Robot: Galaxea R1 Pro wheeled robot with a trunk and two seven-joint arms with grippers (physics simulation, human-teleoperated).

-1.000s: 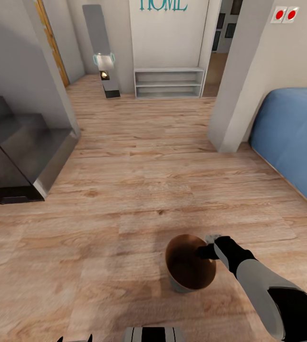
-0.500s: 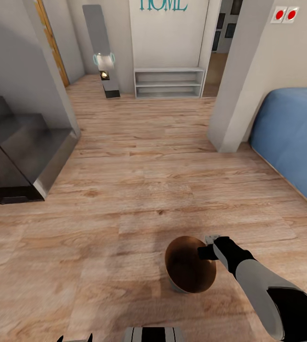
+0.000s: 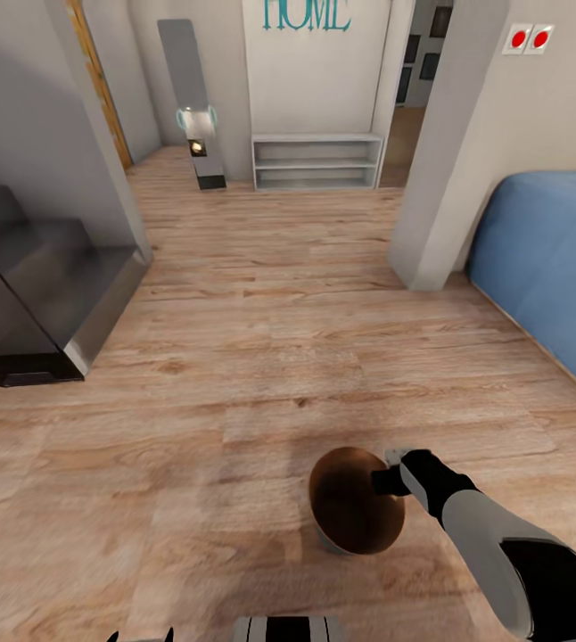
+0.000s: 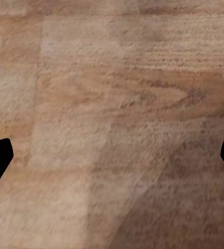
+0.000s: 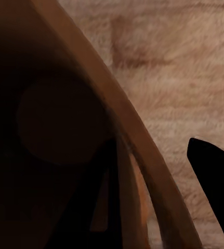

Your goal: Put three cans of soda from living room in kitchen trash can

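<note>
The tash can (image 3: 356,506), a round tapered bin with a brown inner wall, hangs just above the wood floor at the lower right of the head view. My right gripper (image 3: 388,481) is shut on its rim, one finger inside and one outside. In the right wrist view the bin's brown wall (image 5: 119,122) runs between the fingers, with the outer finger (image 5: 211,174) over the floor. The bin's inside is dark and no can of soda shows. My left gripper (image 4: 112,161) is open over bare floorboards.
Wood floor (image 3: 261,357) stretches ahead. Dark steps (image 3: 38,285) stand at the left, a blue sofa (image 3: 551,267) at the right and a grey pillar (image 3: 440,178) beside it. A low white shelf (image 3: 316,160) and a grey panel (image 3: 190,98) stand at the far wall, next to a doorway (image 3: 408,107).
The whole picture has slid down a little, so the camera moved. The bin stays held at its rim by the right gripper, at about the same place.
</note>
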